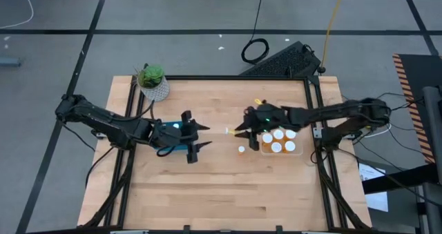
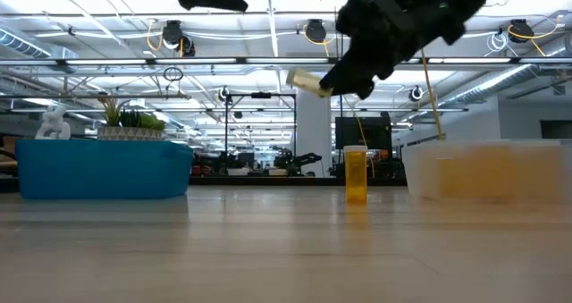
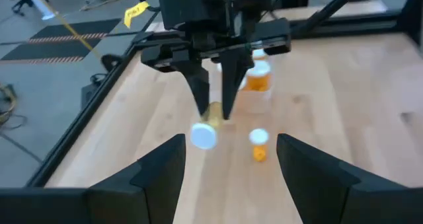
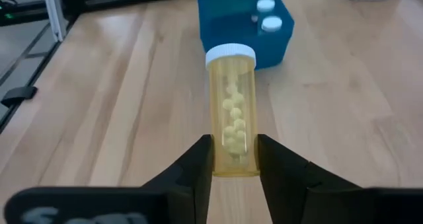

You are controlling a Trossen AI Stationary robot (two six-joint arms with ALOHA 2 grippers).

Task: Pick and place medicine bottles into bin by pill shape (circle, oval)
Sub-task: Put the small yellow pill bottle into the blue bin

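Observation:
My right gripper hangs above the table's middle, shut on an amber medicine bottle with a white cap and small round yellow pills inside. My left gripper stands open over the right end of the blue bin, facing that bottle, with nothing between its fingers. The blue bin holds white-capped bottles. Another bottle stands upright on its base on the table beside the clear bin, where several bottles stand. My right gripper pinches the bottle's base end between its two fingers. The fingers come slanting down from the table's right. The bottle sticks out ahead of them, nearly level, cap toward the blue bin, lifted high clear of the table.
A potted green plant in a white pot stands at the table's far left corner. Bare wooden tabletop stretches along the near side. Black frame rails run along the table's left and right edges.

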